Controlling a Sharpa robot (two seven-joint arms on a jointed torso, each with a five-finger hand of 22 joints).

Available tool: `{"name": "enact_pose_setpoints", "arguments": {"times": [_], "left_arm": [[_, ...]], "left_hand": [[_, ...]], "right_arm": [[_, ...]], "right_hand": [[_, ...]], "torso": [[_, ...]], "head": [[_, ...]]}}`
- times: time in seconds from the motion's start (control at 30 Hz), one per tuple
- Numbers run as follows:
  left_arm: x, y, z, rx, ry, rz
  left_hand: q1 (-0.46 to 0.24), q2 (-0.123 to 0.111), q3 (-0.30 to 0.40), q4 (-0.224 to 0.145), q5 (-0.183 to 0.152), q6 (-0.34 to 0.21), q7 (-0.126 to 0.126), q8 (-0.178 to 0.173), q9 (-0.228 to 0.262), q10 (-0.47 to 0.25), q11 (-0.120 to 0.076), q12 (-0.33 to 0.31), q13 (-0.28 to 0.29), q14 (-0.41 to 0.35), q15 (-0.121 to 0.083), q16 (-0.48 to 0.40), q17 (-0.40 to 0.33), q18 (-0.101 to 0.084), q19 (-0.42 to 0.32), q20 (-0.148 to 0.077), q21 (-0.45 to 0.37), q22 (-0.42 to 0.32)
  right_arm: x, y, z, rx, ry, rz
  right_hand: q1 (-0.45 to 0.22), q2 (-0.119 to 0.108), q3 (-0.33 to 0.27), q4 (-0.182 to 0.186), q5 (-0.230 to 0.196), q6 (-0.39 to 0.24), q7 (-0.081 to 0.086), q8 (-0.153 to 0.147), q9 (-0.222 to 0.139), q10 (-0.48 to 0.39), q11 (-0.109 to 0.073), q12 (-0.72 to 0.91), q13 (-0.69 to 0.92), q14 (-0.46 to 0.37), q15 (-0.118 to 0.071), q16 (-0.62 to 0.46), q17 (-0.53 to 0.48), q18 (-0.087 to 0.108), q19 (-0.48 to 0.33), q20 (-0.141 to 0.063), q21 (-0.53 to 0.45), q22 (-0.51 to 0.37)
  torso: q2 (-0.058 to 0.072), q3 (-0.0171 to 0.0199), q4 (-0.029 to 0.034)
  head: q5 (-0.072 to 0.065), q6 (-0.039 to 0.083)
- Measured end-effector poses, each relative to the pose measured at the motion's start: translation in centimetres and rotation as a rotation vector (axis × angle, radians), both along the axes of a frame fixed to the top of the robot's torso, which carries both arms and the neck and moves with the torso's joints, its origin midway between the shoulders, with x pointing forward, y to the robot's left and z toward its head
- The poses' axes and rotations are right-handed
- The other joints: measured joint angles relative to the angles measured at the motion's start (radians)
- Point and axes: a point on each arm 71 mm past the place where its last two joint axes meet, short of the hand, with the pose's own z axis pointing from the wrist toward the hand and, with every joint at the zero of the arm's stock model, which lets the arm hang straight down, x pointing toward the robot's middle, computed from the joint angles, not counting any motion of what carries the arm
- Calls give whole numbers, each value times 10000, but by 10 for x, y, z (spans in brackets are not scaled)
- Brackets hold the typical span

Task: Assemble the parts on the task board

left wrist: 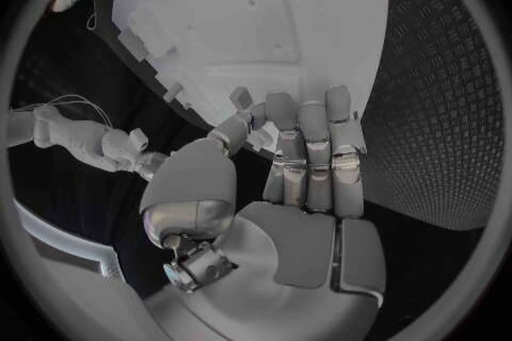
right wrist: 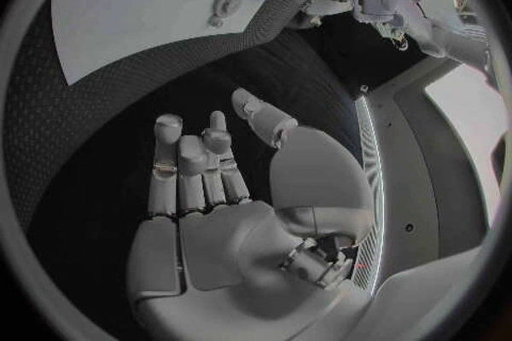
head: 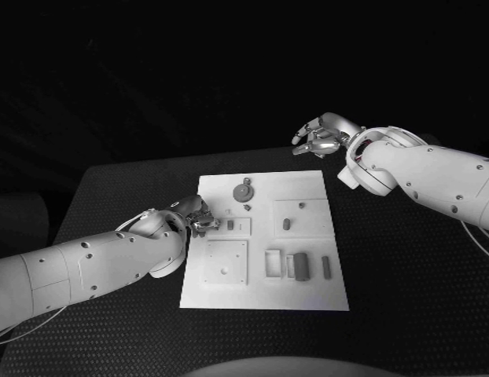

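- Task board [head: 313,294]: white plate flat on the black table [head: 414,314], between the two hands, below the left hand's fingertips at its left edge, well apart from the right hand.
- Round part with a short stem [head: 242,192]: on the board's far half, just beyond the left hand, toward the right hand.
- Small upright part [head: 285,225] and tiny peg [head: 301,206]: mid-board, to the right of the left hand.
- Row of slim parts [head: 301,265] near the board's near right corner, beside a square recessed plate [head: 226,261] lying just in front of the left hand.
- Left hand [head: 197,216]: over the board's left edge, fingers curled down above the board beside a small part [head: 232,225]; cannot tell whether anything is pinched.
- Right hand [head: 321,135]: raised beyond the board's far right corner, fingers loosely bent and apart, holding nothing, palm bare in the right wrist view [right wrist: 229,217].
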Motion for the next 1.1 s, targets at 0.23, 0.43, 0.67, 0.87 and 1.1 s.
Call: {"name": "enact_pose_setpoints", "arguments": {"times": [0.23, 0.43, 0.67, 0.87, 1.1], "left_arm": [[1, -3, 2, 373, 29, -159], [2, -5, 3, 611, -13, -262], [2, -8, 3, 733, -31, -301], [3, -10, 3, 797, -37, -287], [3, -11, 3, 825, -23, -271]], "left_hand": [[-1, -1, -7, -6, 420, 4, 3, 17, 32, 38, -38, 165, 48, 8, -8, 117, 3, 0, 3, -3, 139, -1], [-8, -7, -10, -5, 689, 54, 21, 17, 83, 39, -39, 290, 80, 46, -46, 194, 24, -1, 58, -54, 223, -2], [-72, -71, -34, -3, 720, 62, 13, 81, 142, 40, -40, 290, 90, 49, -49, 194, 24, -1, 70, -42, 228, -3], [-137, -137, -23, 71, 630, 72, 3, 114, 142, 40, -40, 290, 89, 49, -49, 194, 23, -1, 73, -39, 228, -3], [-175, -175, -58, 112, 530, 93, -19, 73, 228, 40, -40, 325, 71, 49, -49, 194, 5, -2, 35, -78, 228, -4]], "right_arm": [[0, 1, 0, 3, 1, 10], [0, 1, 0, 5, 1, 15], [0, 1, 0, 5, 2, 13], [0, 1, 0, 6, 3, 15], [0, 1, 0, 6, 3, 16]], "right_hand": [[0, 0, 0, 0, 0, 2, -2, 0, -1, 1, 1, 0, 1, 0, 0, 0, -9, 0, 0, 0, 0, 0], [0, 0, 0, 0, 0, 7, -7, 0, -2, -25, 29, 0, 1, 0, 0, 0, -8, 0, -1, 0, 0, 0], [0, 0, 0, 0, 0, 9, -9, 0, -2, -25, 30, 0, -2, 0, 0, 0, -8, 0, 0, 0, 0, 0], [0, 0, 0, 0, 0, 13, -12, 0, -1, -22, 29, 0, -8, -1, 0, 0, -8, -1, -1, 0, 0, 0], [0, 0, 0, 0, 0, 17, -17, 0, 6, -19, 27, 0, -8, 0, 0, 0, -8, 0, -1, 1, 0, 0]], "torso": [[-1, 4, -1], [-1, 4, -2], [-2, 1, -1], [-3, -3, 5], [-3, -5, 5]], "head": [[7, -15], [-14, -21], [-30, -22], [-35, -12], [-36, 0]]}}
